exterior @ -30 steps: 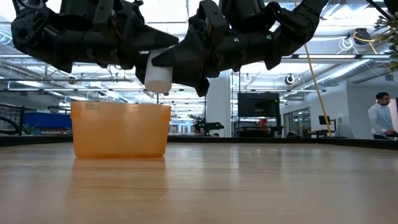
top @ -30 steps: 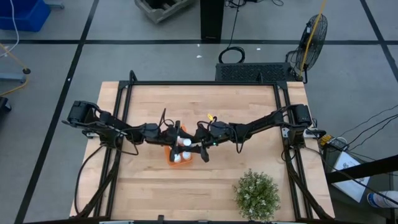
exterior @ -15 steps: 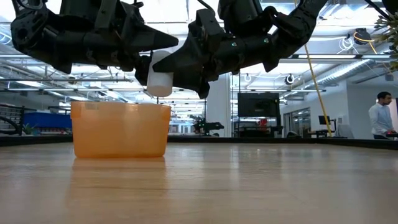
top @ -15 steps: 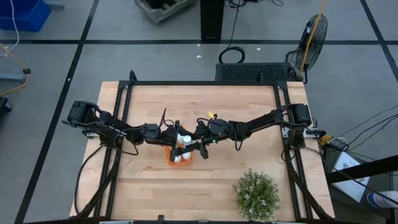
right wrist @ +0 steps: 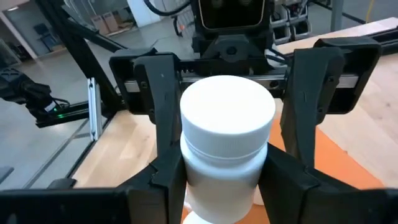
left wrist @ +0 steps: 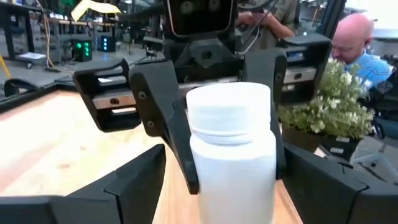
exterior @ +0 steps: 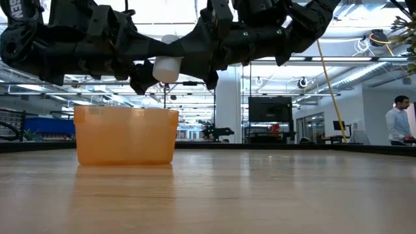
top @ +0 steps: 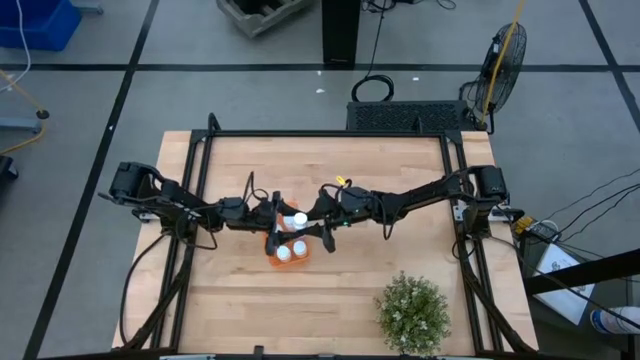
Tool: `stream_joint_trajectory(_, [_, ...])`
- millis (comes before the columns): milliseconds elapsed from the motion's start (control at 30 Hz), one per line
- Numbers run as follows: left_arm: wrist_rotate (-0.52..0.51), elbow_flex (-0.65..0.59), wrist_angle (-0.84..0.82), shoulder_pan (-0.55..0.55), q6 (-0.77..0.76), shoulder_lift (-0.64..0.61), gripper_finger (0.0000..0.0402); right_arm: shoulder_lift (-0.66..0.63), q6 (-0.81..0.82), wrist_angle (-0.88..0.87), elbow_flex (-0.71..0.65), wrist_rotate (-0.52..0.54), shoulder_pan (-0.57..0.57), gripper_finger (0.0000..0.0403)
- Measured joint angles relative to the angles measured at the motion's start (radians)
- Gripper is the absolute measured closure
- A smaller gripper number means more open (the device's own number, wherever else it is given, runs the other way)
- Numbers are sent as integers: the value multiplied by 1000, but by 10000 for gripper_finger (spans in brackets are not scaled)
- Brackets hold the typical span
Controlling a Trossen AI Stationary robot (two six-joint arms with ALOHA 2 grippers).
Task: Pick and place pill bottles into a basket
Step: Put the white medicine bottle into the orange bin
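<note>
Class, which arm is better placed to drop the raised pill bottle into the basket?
Right: its claw grips the pill bottle above the basket's rim; the left claw is open, holding nothing.

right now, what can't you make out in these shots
1. Full contents of the basket: in the low view its wall hides them; the high view shows two bottles plainly and part of another, and the arms may hide more.
2. Base of the held bottle: cut off at the edge in both wrist views.
</note>
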Motion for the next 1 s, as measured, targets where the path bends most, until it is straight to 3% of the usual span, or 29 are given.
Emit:
stream_joint_trajectory(367, [-10, 2, 98, 1, 9, -2, 94, 2, 4, -7, 0, -4, 3, 255])
stream_joint_trajectory(1000, [-13, 2, 81, 1, -30, -2, 109, 4, 4, -6, -2, 1, 8, 255])
